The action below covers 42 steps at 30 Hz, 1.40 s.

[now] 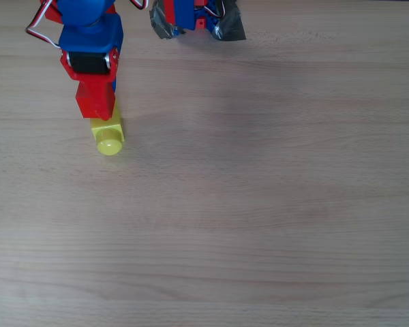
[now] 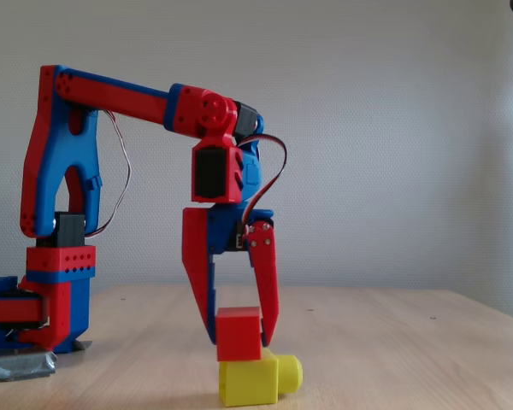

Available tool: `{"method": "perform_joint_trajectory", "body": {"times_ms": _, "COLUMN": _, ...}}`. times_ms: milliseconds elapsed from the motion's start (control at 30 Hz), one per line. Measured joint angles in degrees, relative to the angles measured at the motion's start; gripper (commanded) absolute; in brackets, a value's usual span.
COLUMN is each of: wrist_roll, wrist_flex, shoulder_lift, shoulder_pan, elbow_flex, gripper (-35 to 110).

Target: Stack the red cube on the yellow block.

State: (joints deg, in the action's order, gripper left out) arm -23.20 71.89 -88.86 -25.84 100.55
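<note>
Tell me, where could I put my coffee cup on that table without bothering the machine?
Crowded: the top-left corner, overhead, where the gripper holds the red cube on the yellow block, and the arm's base beside it. Right of the block and below it, the table is bare.

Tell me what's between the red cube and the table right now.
The yellow block lies on the table, and the red cube sits on top of it between the tool's fingers, as the fixed view shows.

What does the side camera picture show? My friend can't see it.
In the fixed view, a red and blue robot gripper has its fingers around a red cube sitting on a yellow block. The block lies on a wooden table with its round knob pointing right.
</note>
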Motion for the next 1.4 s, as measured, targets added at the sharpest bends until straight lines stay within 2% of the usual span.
{"method": "perform_joint_trajectory", "body": {"times_ms": 333, "wrist_roll": 0.6, "wrist_flex": 0.4, "shoulder_lift": 0.4, "shoulder_pan": 2.0, "elbow_flex": -0.4, "gripper": 0}}
{"method": "perform_joint_trajectory", "body": {"times_ms": 367, "wrist_roll": 0.6, "wrist_flex": 0.4, "shoulder_lift": 0.4, "shoulder_pan": 1.8, "elbow_flex": -0.4, "gripper": 4}}
{"method": "perform_joint_trajectory", "body": {"times_ms": 433, "wrist_roll": 0.7, "wrist_flex": 0.4, "shoulder_lift": 0.4, "shoulder_pan": 1.8, "elbow_flex": -0.4, "gripper": 29}}
{"method": "perform_joint_trajectory", "body": {"times_ms": 500, "wrist_roll": 0.7, "wrist_flex": 0.6, "shoulder_lift": 0.4, "shoulder_pan": 1.8, "elbow_flex": -0.4, "gripper": 42}}
{"method": "perform_joint_trajectory", "body": {"times_ms": 633, "wrist_roll": 0.7, "wrist_flex": -0.4, "shoulder_lift": 0.4, "shoulder_pan": 1.9, "elbow_flex": -0.4, "gripper": 51}}
{"method": "perform_joint_trajectory", "body": {"times_ms": 1067, "wrist_roll": 2.2, "wrist_flex": 0.6, "shoulder_lift": -1.6, "shoulder_pan": 6.4, "elbow_flex": 5.6, "gripper": 49}}
{"method": "perform_joint_trajectory", "body": {"times_ms": 1233, "wrist_roll": 7.3, "wrist_flex": 0.1, "shoulder_lift": -10.8, "shoulder_pan": 11.2, "elbow_flex": 12.7, "gripper": 46}}
{"method": "perform_joint_trajectory", "body": {"times_ms": 1400, "wrist_roll": 8.8, "wrist_flex": -5.8, "shoulder_lift": -27.2, "shoulder_pan": 14.4, "elbow_flex": 30.3, "gripper": 46}}
